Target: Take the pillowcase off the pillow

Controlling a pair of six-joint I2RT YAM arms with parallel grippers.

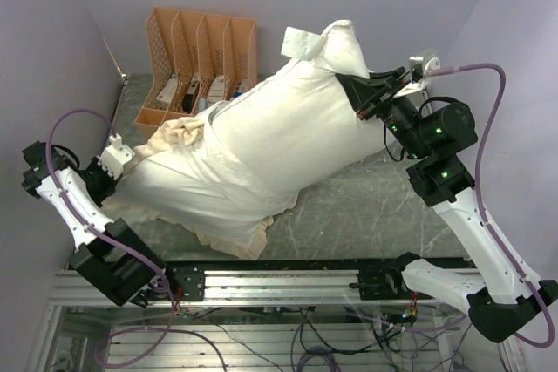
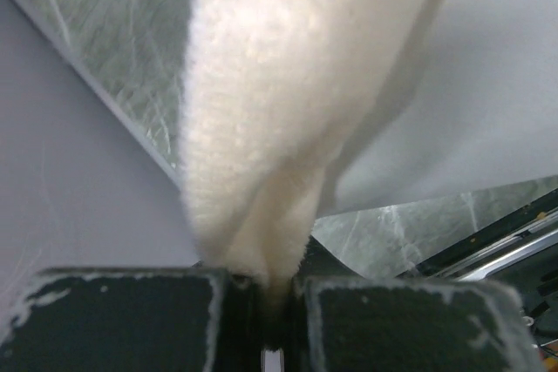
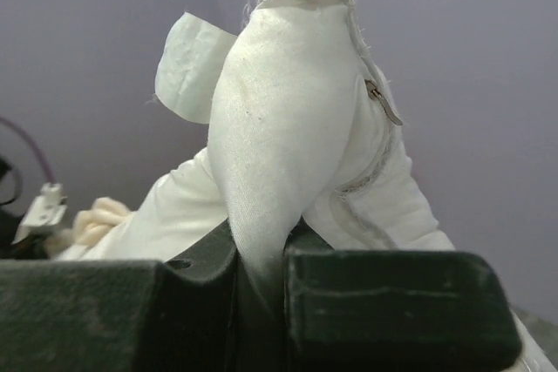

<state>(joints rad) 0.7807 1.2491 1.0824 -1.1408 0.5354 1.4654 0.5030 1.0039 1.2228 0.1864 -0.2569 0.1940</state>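
Note:
The white pillow point(image 1: 288, 119) lies diagonally across the table, its far end raised at the upper right. The cream pillowcase point(image 1: 179, 134) is bunched at its lower left end, with the frill along the near edge point(image 1: 248, 246). My left gripper point(image 1: 122, 161) is shut on cream plush pillowcase fabric point(image 2: 261, 111), which runs down between its jaws point(image 2: 272, 302). My right gripper point(image 1: 364, 102) is shut on a fold of the pillow's white cloth point(image 3: 279, 128) near a zipper pull point(image 3: 382, 102); the cloth is pinched between its jaws point(image 3: 261, 294).
An orange file organizer point(image 1: 200, 50) with small objects stands at the back left, just behind the pillow. Purple walls close in on the left, back and right. The grey table point(image 1: 375, 206) shows at the front right, and a metal rail point(image 1: 279, 280) runs along the near edge.

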